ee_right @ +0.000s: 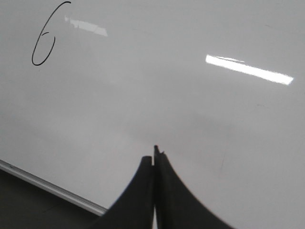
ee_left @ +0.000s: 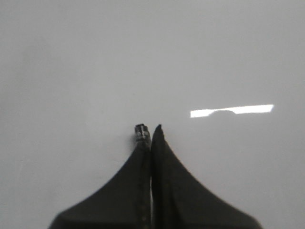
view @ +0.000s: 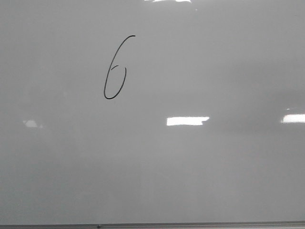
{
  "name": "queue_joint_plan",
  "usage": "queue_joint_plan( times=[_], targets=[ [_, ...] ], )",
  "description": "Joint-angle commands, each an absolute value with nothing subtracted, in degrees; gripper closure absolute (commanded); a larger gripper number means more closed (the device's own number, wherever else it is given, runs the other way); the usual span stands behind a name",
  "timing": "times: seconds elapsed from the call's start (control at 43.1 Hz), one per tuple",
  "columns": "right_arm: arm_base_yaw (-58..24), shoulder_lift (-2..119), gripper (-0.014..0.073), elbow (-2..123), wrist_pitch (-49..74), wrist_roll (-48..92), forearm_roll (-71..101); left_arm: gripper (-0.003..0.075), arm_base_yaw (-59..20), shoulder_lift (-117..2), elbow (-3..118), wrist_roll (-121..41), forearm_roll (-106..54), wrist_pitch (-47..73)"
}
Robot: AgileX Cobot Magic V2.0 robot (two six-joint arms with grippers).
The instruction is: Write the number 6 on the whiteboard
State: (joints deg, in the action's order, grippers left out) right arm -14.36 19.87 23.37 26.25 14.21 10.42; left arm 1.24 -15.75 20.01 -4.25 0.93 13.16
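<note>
- The whiteboard (view: 200,171) fills the front view, pale grey and glossy, with bright rectangular light patches across its middle band and a thin grey strip along its near edge.
- The 6 (view: 116,68) is drawn in thin black line toward the board's far-left part, well away from the near edge; it slants, with a long curved upper stroke and a narrow oval loop below.
- No arm or claw shows in the front view.
- In the left wrist view the left gripper (ee_left: 151,131) hangs over bare board (ee_left: 86,71), its two dark fingers pressed together with only a hairline seam between them. A small dark stub with a metallic look sits at the tip of one finger (ee_left: 136,167); what it is cannot be told.
- In the right wrist view the right gripper (ee_right: 154,155) is likewise closed tight, finger against finger, nothing visible between them.
- That view also shows the 6 (ee_right: 45,36) well apart from the claw, and the board's edge strip (ee_right: 52,188) running aslant near the fingers, with a dark surface beyond it.
</note>
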Motion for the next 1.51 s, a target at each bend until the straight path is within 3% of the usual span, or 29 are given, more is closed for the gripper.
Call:
queue_joint_plan(
  times=[0.0, 0.232, 0.487, 1.485],
  targets=[
    [-13.99, 20.13, 0.0662, 24.88, 21.61, 14.23, 10.56, 0.0741, -2.22, -12.27, 17.32, -3.71, 0.77, 8.57],
    [-13.99, 20.13, 0.0662, 24.88, 21.61, 14.23, 10.56, 0.0741, -3.36, 1.41, 6.84, -3.71, -1.45, 8.57],
    [-13.99, 20.19, 0.0662, 24.88, 21.77, 14.23, 10.56, 0.0741, -3.24, 1.11, -0.95, -3.71, -1.60, 3.61],
    [-13.99, 20.19, 0.0662, 24.88, 21.77, 14.23, 10.56, 0.0741, -3.24, 1.13, -0.75, -3.71, -1.59, 4.84]
  ],
)
